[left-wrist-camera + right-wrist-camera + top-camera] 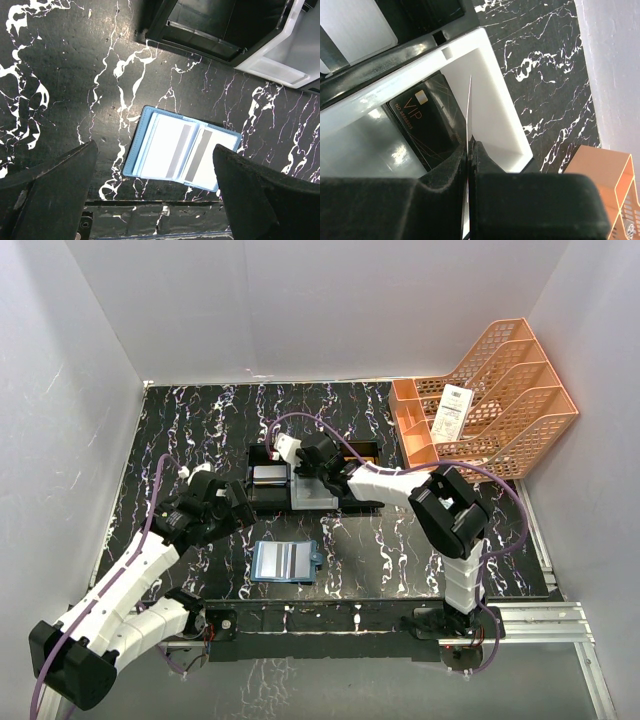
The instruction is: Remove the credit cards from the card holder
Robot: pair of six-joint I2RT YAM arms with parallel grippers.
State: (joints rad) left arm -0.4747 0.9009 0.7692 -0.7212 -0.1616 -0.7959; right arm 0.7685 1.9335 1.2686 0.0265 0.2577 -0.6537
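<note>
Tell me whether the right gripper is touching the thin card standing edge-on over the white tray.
Touching. The right wrist view shows the right gripper shut on the card, its jaws pressed against both faces with no gap on either side.

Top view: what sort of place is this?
Probably a lab robot test cell: plain white walls box in a black marbled tabletop, two arms are bolted to its near edge, and props like an orange file rack and a card holder are staged.

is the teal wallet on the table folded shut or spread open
Spread open: the small teal-blue folding wallet lies flat on the black marbled table, both pale inner pockets facing up.
</note>
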